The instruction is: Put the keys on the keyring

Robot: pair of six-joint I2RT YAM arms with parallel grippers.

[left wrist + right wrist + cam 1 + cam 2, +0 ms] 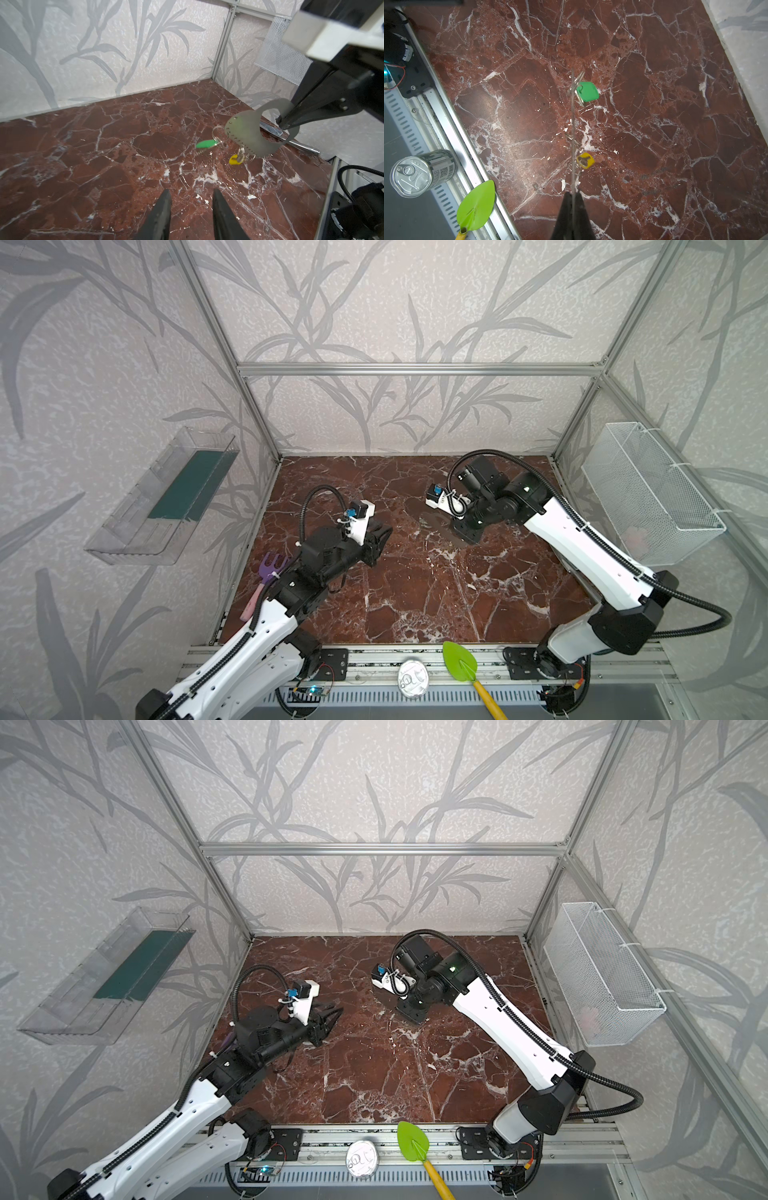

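My right gripper (573, 193) is shut on the keyring (247, 133), a flat grey plate that it holds above the marble table. In the right wrist view the keyring (572, 128) shows edge-on as a thin line. Both keys hang from its curved edge on small wire rings. One has a green tag (205, 143) (588, 91), the other a yellow tag (233, 160) (585, 160). My left gripper (191, 192) (384, 533) is open and empty. It is low over the table, a short way from the hanging keys and pointing at them.
A silvery metal rod (301, 145) lies on the table behind the keyring. A purple fork toy (272, 566) lies by the left arm. A green shovel (459, 659) and a tin can (411, 678) rest on the front rail. A white mesh basket (648, 489) hangs on the right wall.
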